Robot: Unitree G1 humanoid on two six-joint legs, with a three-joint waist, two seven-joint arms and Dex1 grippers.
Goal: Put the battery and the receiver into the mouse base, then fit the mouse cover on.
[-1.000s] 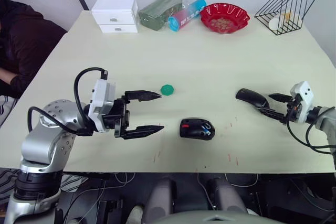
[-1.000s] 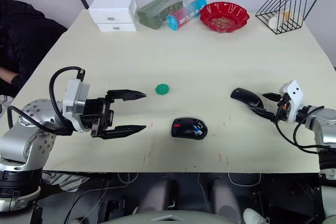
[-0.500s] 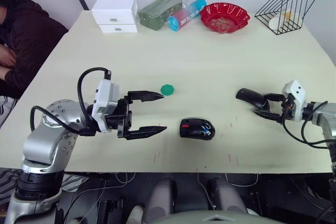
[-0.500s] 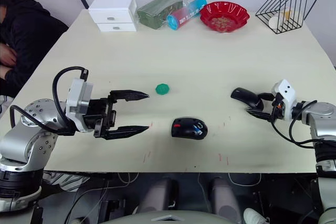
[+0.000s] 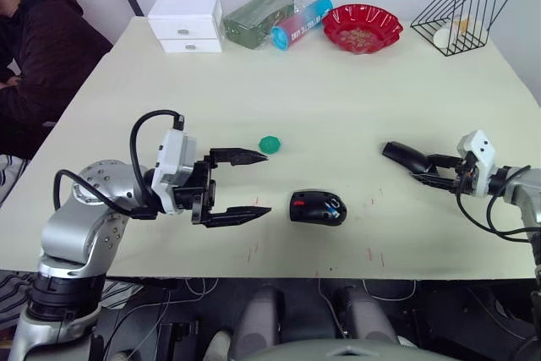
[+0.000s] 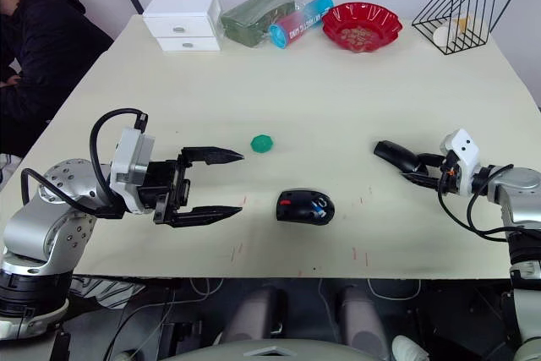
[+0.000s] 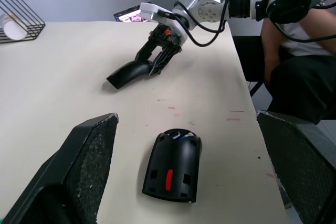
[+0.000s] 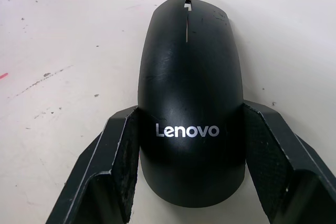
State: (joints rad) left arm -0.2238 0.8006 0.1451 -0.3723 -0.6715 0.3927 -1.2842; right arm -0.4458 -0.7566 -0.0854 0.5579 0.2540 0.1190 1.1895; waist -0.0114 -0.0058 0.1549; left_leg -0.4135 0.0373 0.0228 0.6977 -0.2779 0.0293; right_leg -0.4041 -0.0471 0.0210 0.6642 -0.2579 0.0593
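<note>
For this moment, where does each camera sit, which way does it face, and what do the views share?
Head stereo pair: looks forward and down over the table; left hand and right hand show.
Left wrist: looks along its fingers at the mouse base.
Right wrist: its fingers flank the mouse cover.
Shared: cover in all views.

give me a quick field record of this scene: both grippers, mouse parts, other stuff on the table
left gripper: open, holding nothing, just to the robot's left of the mouse base
right gripper: shut on the smooth black curved mouse cover, one finger on each side of it
black oval mouse base with red patch: on the cream table, near the front edge, between the grippers
small green toothed disc: on the table behind the left gripper
far edge: white drawer box, red bowl, black wire rack
</note>
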